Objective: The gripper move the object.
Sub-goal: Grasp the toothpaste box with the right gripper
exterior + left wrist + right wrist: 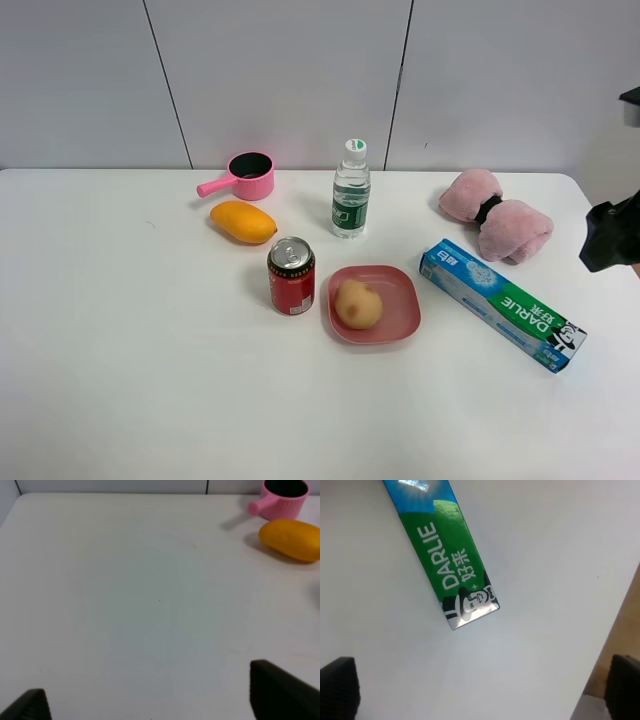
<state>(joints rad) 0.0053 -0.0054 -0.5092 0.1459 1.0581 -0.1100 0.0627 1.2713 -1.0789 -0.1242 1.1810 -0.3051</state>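
The blue and green DARLIE toothpaste box (pixel 502 303) lies flat on the white table (pixel 130 380), at the right, slanting toward the front right. In the right wrist view its green end with the hat-man logo (pixel 451 567) lies ahead of my right gripper (pixel 481 687), which is open and empty above the table, apart from the box. The right hand's black bulk (pixel 612 235) shows at the right edge of the high view. My left gripper (pixel 155 700) is open and empty over bare table, and is out of the high view.
A red can (pixel 291 276) and a pink plate (pixel 392 322) holding a potato (pixel 358 303) stand mid-table. Behind are a mango (pixel 243 221), a pink pot (pixel 246 177) and a water bottle (pixel 351 190). A pink plush item (pixel 497 214) lies behind the box. The table edge (pixel 612 630) is near the box's end.
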